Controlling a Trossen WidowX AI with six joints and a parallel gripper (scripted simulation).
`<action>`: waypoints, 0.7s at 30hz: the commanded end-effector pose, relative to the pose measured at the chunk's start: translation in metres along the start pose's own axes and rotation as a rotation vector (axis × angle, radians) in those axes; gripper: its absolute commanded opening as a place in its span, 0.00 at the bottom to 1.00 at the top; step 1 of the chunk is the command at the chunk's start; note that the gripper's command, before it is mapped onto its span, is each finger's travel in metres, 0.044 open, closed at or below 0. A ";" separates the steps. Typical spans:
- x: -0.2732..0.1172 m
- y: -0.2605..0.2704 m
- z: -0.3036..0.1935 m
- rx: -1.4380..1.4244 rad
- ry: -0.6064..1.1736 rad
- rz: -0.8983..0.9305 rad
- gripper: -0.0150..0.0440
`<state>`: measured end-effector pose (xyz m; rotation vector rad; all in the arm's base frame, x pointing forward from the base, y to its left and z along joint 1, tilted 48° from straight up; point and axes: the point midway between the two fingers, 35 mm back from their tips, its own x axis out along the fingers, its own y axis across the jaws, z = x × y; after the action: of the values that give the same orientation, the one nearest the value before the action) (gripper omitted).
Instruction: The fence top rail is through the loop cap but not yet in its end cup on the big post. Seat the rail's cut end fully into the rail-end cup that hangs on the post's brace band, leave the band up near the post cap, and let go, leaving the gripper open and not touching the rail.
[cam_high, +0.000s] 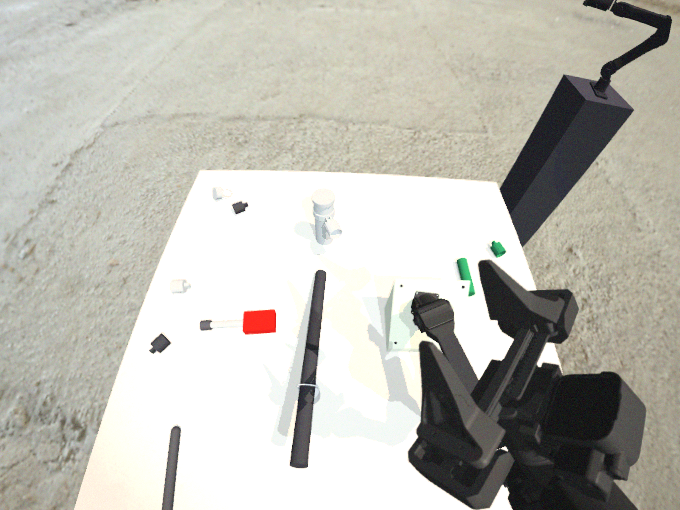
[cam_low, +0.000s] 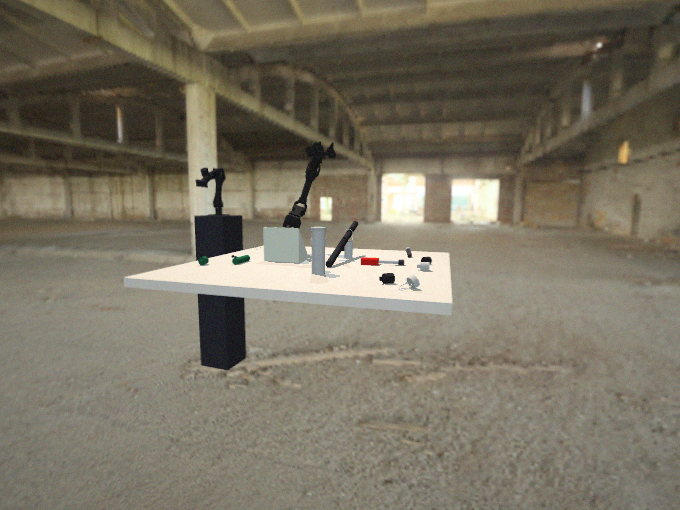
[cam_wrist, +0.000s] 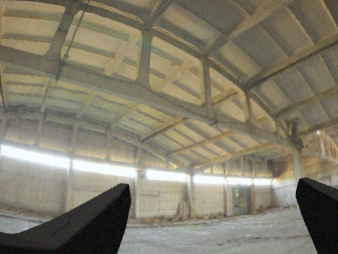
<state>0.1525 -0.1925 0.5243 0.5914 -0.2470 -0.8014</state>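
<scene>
The dark rail (cam_high: 315, 323) (cam_low: 341, 244) leans through the wire loop cap on the short post (cam_low: 348, 251). Its end nearer the big post (cam_high: 322, 236) (cam_low: 318, 255) is low, near the table, short of the post and outside the cup; its other end points up. The grey rail-end cup (cam_high: 332, 227) hangs on the brace band (cam_high: 324, 217) high on the big post, below the post cap (cam_high: 322, 198). The post hides the cup in the exterior view. My gripper (cam_high: 455, 306) (cam_low: 325, 148) (cam_wrist: 218, 192) is open and empty, raised high above the table, away from the rail.
A pale block (cam_high: 402, 323) (cam_low: 282, 245) carries the arm. A red-handled tool (cam_high: 259, 321) (cam_low: 369, 261), a dark rod (cam_high: 171, 466), a green cylinder (cam_high: 464, 274) (cam_low: 240, 259) and several small fittings lie around. Another arm stands on a dark pedestal (cam_high: 549, 142) (cam_low: 219, 329) beyond the table.
</scene>
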 end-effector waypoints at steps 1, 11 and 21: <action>0.001 0.000 -0.001 -0.002 0.004 0.000 0.98; 0.075 -0.040 -0.097 -0.157 0.378 -0.005 1.00; 0.117 -0.091 -0.249 -0.294 0.900 0.125 1.00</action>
<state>0.2683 -0.2358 0.3130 0.5847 0.5142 -0.4877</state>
